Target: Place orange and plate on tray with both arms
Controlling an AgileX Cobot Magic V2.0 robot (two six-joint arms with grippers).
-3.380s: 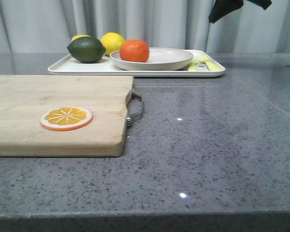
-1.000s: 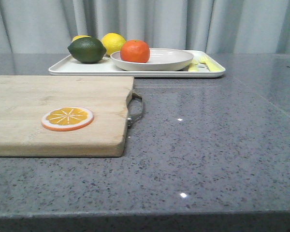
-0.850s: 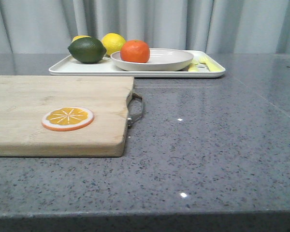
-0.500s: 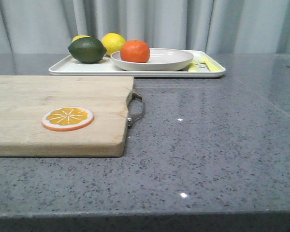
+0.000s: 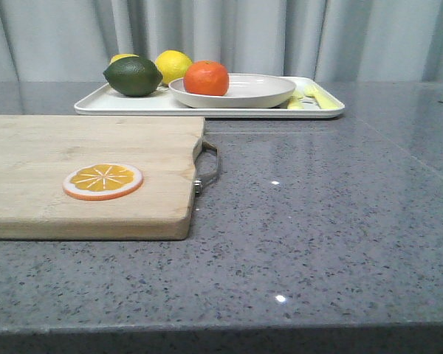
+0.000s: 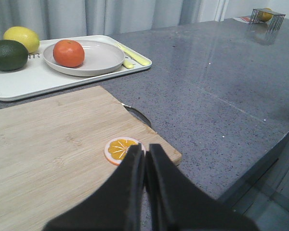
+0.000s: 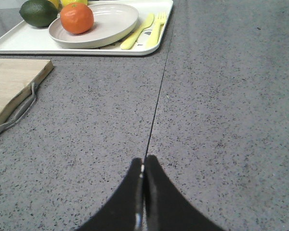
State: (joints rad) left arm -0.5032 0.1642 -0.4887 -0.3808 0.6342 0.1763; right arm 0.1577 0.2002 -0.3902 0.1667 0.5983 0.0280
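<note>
Grey speckled counter fills the front view; in its upper middle the orange [image 5: 206, 77] sits on the plate [image 5: 251, 92], itself on the tray [image 5: 118, 103]. Left gripper [image 6: 145, 159] and right gripper [image 7: 143, 171] are pinched closed, empty, both well short of the tray.

A grey speckled stone counter [image 5: 332, 221] stretches to pale grey pleated curtains [image 5: 244, 37] at the far side, glinting with small light reflections.

A bright orange [image 5: 206, 77] sits on an off-white plate [image 5: 251, 90], white tray [image 5: 133, 105], speckled grey desk [image 5: 325, 214]; dark-green lime [image 5: 133, 76] alongside.
</note>
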